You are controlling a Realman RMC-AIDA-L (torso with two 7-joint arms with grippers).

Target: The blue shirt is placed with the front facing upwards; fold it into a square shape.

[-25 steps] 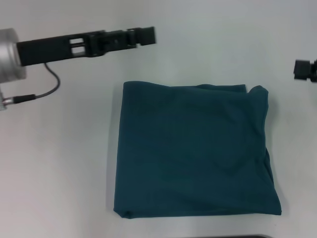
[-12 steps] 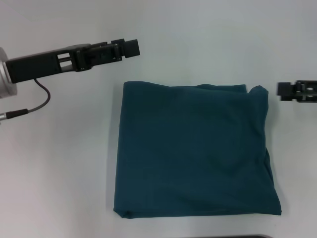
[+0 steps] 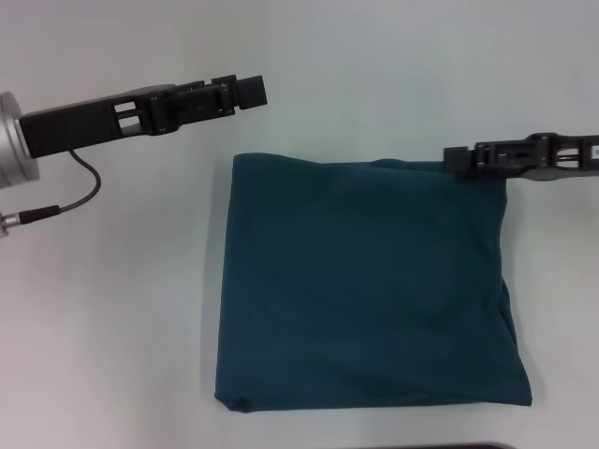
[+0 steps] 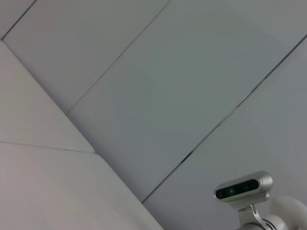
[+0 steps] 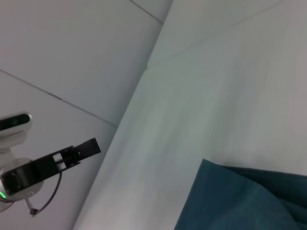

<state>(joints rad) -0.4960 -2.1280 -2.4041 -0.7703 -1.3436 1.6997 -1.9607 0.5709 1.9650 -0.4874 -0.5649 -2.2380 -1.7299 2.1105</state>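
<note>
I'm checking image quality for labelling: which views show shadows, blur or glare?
Head view: even light, no glare; the blue shirt casts a soft shadow along its left edge on the table. Right wrist view: the shirt corner looks smeared. Left wrist view: only wall panels and a camera.

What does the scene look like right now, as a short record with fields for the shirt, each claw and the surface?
shirt: blue shirt lies folded into a rough square, plain side up, no lettering showing
left claw: left claw hovers beyond the shirt's far left corner, off the cloth
right claw: right claw reaches in over the shirt's far right edge
surface: white table
fold state: far right corner looks bunched
</note>
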